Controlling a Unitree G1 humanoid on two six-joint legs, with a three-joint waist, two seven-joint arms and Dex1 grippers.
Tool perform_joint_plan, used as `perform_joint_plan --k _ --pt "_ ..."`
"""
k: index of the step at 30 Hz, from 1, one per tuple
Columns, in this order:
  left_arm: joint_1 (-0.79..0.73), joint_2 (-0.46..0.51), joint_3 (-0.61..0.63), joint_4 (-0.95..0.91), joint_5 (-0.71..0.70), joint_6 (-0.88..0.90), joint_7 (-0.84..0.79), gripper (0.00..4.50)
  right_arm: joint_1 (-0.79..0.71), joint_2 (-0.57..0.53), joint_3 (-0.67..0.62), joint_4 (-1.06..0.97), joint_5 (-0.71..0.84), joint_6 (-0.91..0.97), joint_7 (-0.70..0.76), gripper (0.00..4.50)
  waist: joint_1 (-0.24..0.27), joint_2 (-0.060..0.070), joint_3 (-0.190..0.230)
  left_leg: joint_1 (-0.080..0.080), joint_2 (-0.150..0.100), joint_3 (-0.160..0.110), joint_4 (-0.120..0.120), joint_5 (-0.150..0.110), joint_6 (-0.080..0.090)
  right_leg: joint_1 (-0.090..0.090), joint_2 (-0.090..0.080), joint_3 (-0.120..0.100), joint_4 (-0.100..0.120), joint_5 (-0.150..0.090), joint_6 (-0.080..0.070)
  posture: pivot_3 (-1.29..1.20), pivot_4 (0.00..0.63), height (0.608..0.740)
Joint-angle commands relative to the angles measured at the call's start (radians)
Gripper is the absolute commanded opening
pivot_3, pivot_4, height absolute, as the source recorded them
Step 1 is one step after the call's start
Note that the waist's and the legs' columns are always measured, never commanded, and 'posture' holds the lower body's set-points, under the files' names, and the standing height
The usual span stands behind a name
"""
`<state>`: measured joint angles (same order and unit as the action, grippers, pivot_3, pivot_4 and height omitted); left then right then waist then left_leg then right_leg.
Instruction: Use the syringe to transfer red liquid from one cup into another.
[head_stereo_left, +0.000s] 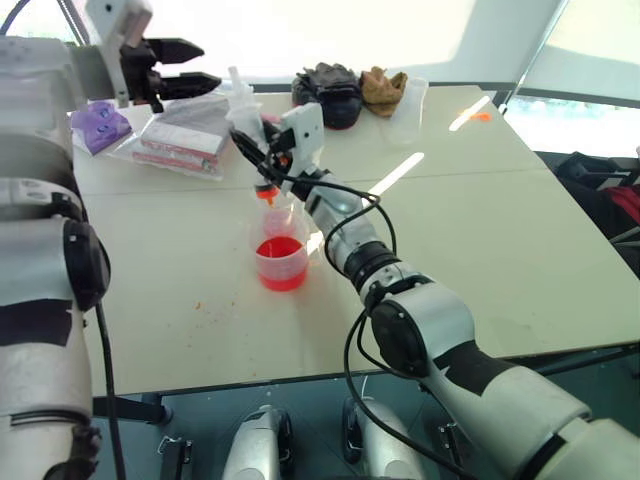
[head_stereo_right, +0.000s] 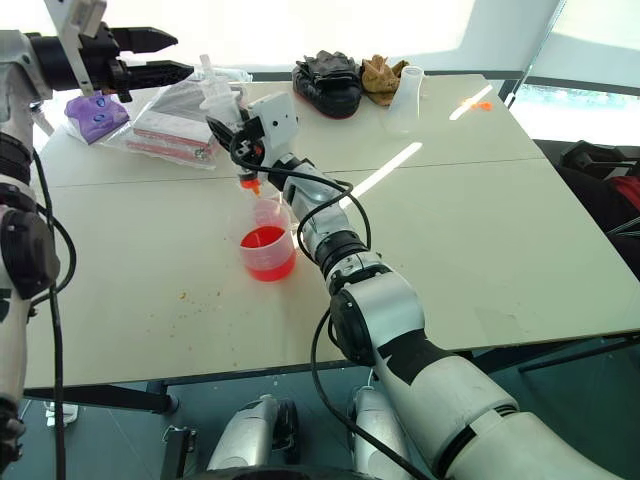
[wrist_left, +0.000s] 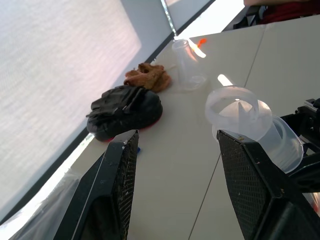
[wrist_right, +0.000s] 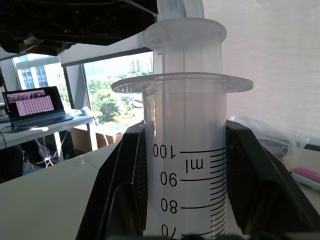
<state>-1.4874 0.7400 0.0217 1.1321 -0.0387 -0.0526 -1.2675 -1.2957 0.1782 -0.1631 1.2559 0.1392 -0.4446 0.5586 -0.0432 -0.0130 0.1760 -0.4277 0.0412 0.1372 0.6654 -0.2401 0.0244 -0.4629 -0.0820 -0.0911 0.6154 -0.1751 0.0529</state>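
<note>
Syringe barrel sits clamped between the two fingers of the right gripper, held roughly upright with its white plunger at the top and its small orange tip pointing down. That tip hangs just above the rim of the wide cup, which stands right below it and holds the red liquid low in its bottom. Off to the syringe's upper side, near the plunger head, the left gripper hovers with its fingers spread and nothing between them; its wrist view looks past the plunger's ring. The tall narrow cup stands well away from the syringe, at the far edge of the table near a brown glove

My read of the risks: the tip looks clear of the liquid, so pulling the plunger now would likely draw air. If the left gripper closes off-centre on the plunger, it could tilt the barrel in its grip or slip off. A push sideways could knock the light cup over and spill. The long carry to the tall cup invites drips
</note>
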Motion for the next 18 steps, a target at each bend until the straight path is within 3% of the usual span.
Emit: perform_joint_plan --k 1,11,18 --pt "-0.044 -0.001 0.015 0.006 0.000 -0.031 0.022 2.58 -0.015 0.003 0.000 -0.040 0.005 -0.018 0.006 1.48 -0.002 0.000 0.000 0.000 0.000 0.000 0.000 0.000 0.000 0.000 0.000 0.000 0.000 0.000 0.000 0.00 0.150 0.740" --pt "-0.047 -0.057 -0.013 0.039 0.039 -0.099 0.066 2.58 -0.008 0.009 0.008 -0.043 -0.001 -0.022 0.011 1.48 -0.003 0.000 0.000 0.000 0.000 0.000 0.000 0.000 0.000 0.000 0.000 0.000 0.001 0.000 0.000 0.00 0.150 0.740" --pt "-0.064 -0.100 -0.027 0.080 0.087 -0.189 0.185 2.58 -0.004 0.010 0.022 -0.041 -0.013 -0.026 0.011 1.48 -0.001 0.000 0.000 0.000 0.000 0.000 0.000 0.000 0.000 0.000 0.000 0.000 0.001 0.000 0.000 0.00 0.150 0.740"
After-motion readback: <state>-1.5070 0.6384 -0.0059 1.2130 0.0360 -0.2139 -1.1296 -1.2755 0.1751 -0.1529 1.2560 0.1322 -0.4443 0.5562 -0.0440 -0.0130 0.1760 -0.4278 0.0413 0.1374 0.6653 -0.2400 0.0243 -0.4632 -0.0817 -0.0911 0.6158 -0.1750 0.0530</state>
